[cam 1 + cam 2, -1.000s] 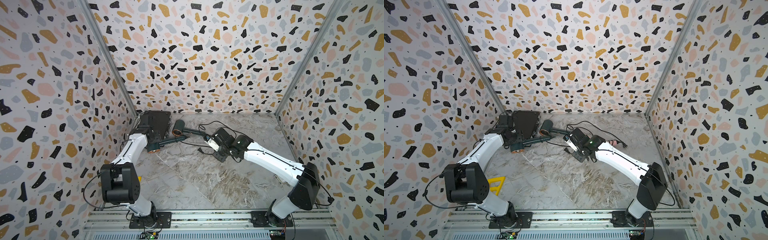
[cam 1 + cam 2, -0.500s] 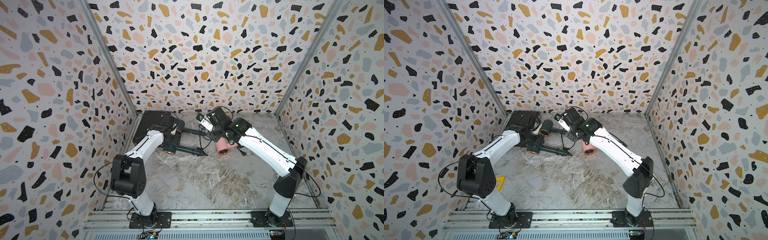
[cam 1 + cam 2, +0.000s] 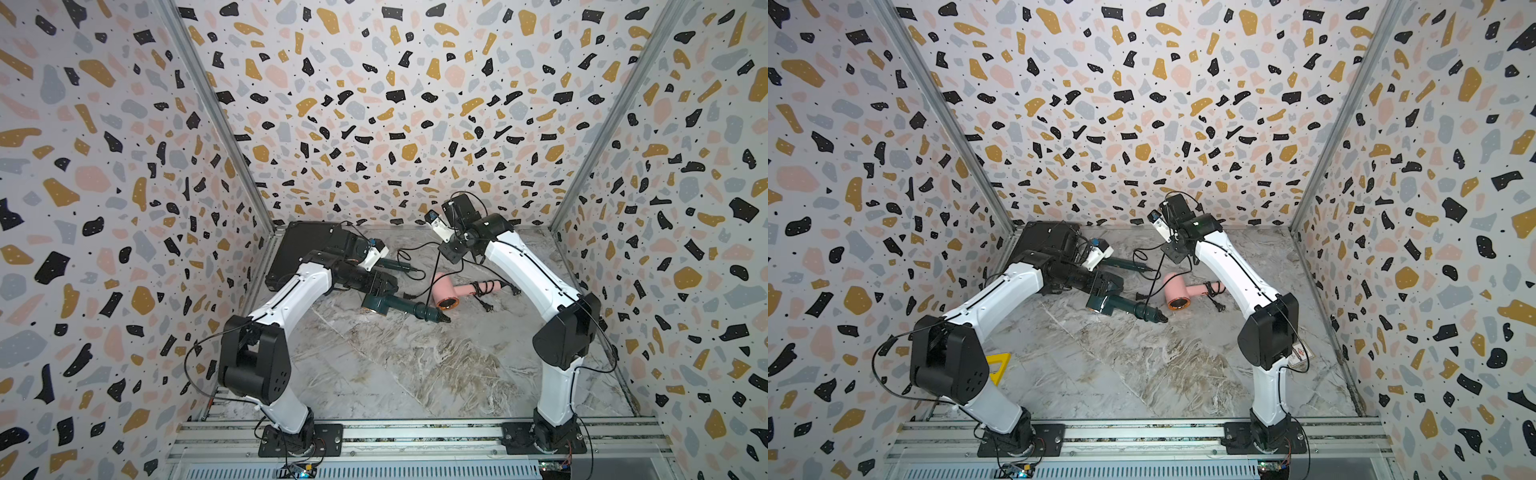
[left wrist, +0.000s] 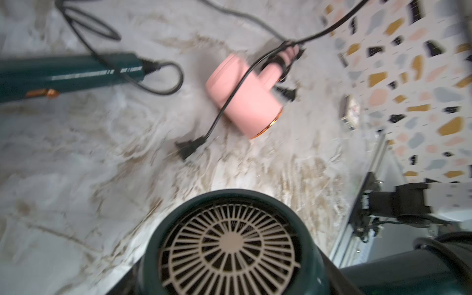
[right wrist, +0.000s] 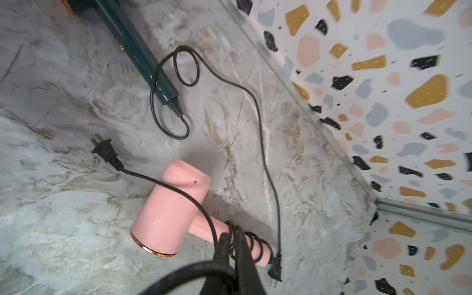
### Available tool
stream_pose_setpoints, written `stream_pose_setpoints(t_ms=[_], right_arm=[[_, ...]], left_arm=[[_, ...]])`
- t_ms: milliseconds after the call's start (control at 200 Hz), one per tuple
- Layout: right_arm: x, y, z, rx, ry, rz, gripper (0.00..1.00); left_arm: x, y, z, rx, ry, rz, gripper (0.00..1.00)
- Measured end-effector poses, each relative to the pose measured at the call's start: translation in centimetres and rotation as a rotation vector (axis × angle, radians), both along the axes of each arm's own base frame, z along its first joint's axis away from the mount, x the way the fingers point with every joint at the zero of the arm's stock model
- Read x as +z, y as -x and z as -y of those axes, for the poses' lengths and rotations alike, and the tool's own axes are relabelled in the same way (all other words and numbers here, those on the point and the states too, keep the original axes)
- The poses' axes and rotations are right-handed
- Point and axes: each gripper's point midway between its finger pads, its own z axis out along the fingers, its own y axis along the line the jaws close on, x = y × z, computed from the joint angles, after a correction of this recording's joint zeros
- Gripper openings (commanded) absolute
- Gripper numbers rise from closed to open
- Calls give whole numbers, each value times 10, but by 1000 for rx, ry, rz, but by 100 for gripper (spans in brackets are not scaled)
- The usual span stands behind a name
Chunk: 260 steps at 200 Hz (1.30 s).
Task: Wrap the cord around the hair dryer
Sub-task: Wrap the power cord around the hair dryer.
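Rising toward the back wall, right fingers pinch the cord, drawing it up; left fingers have carried the green hair dryer, clamped, to the middle of the bench. Wrapping can continue.

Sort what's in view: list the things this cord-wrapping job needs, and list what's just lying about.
In the job:
green hair dryer, clamped in the left gripper
its cord, pinched by the raised right gripper

Lying about:
pink hair dryer, cord already coiled round its handle
second green dryer, cord lying loose
black case
yellow triangle
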Motion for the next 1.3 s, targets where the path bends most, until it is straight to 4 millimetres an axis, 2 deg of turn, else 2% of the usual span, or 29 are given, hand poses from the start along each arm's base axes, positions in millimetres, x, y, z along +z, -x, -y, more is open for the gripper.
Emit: stream_pose_setpoints(t_ms=[105,195,395,616,776,976,1131,1302], right_arm=[[-24,10,-7,14,-28,-62,0],[-42,16,-10,8,-59,-87,0],[-68,34,-1,-34,-116,-97,0],[-75,49,-2,-58,-220,-78,0],[-83,60,-2,-79,-265,-85,0],[-117,97,-7,-56,-186,-176,0],[-127,127,-25,-1,-154,-225,0],[-127,146,-43,34,-162,-247,0]], left_arm=[[32,1,3,3,84,76,0],[46,1,3,19,169,96,0],[45,-22,-18,170,399,10,0],[51,-60,-44,308,574,-64,0],[35,-76,-75,439,560,-100,0],[-1,-82,-111,647,339,-122,0],[-15,-78,-128,735,222,-129,0],[-27,-75,-135,775,182,-170,0]])
